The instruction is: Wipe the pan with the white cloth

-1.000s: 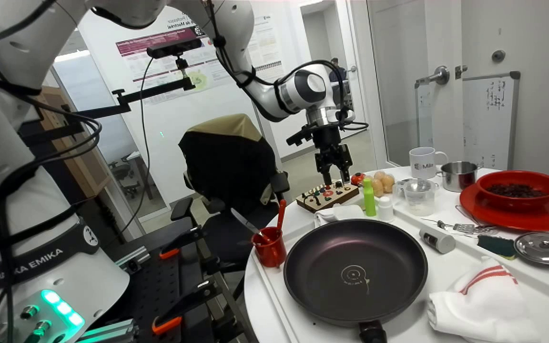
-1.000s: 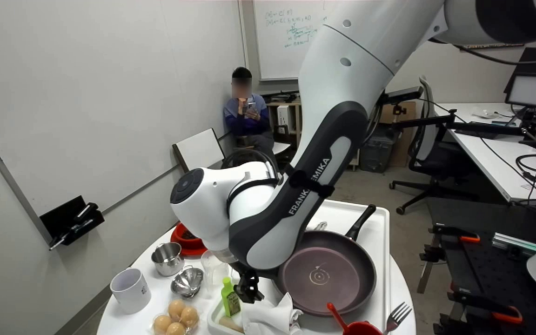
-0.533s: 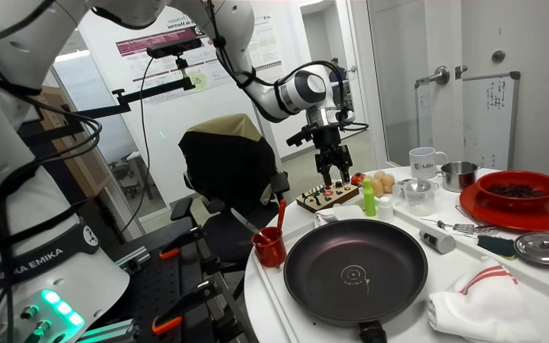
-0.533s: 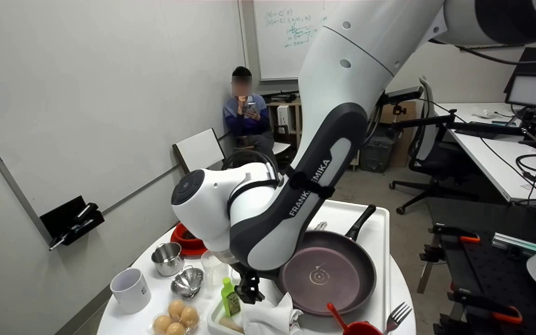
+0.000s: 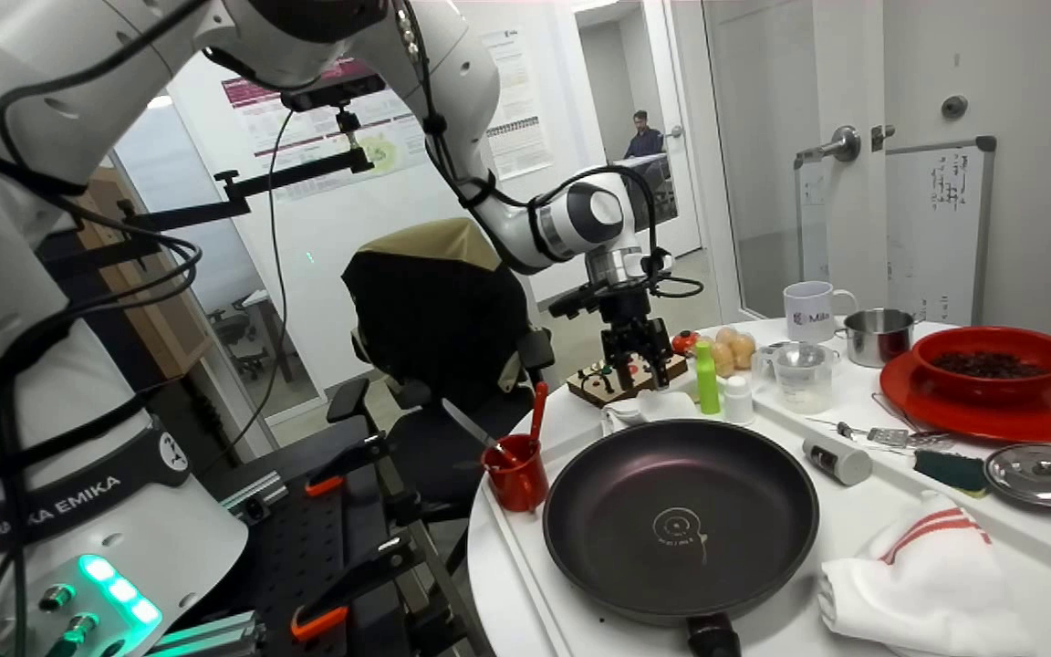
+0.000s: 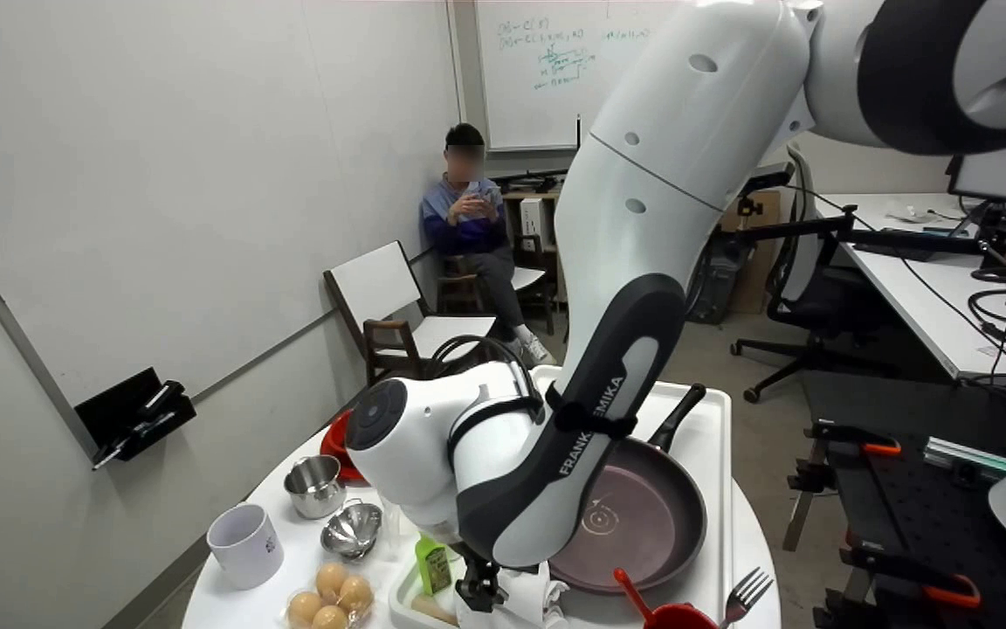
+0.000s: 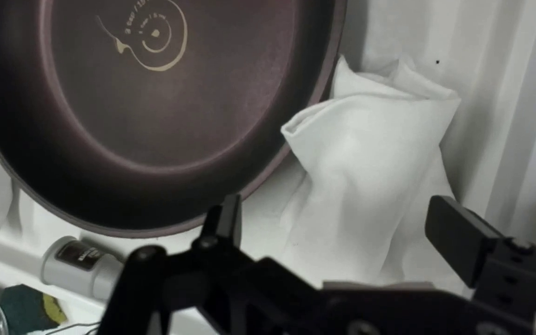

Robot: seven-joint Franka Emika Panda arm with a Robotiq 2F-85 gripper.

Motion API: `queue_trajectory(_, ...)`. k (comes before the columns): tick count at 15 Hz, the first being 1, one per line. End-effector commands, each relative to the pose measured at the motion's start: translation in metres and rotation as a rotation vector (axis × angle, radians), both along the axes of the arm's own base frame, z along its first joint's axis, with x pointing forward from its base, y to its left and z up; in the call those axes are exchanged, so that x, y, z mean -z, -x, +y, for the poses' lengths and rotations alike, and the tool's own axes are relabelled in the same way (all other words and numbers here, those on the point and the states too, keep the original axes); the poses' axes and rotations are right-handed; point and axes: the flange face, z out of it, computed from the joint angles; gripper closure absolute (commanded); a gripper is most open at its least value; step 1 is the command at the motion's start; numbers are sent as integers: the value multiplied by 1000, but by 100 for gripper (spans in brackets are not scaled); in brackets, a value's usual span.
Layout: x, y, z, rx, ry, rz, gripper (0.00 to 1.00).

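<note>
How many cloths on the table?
2: the white cloth beside the pan, below the open gripper; the red-striped cloth, right of the pan in an exterior view. More could be hidden behind other things.

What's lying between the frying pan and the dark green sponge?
In the wrist view, a grey bottle lies on its side between the pan and the sponge; the tray rim also runs between them.

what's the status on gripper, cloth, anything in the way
Gripper open, nothing held. White cloth below it, folded, beside pan. Green bottle close by, possible snag.
</note>
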Motion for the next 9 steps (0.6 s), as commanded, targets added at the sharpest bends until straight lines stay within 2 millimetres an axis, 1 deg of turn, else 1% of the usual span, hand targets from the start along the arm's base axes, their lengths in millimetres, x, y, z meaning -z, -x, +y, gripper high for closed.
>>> queue_trajectory(1,18,-8,13,-52,11,-40,0)
queue_trajectory(6,34,-10,23,-80,26,-44,0)
queue_trajectory(9,47,-10,19,-76,46,-31,0)
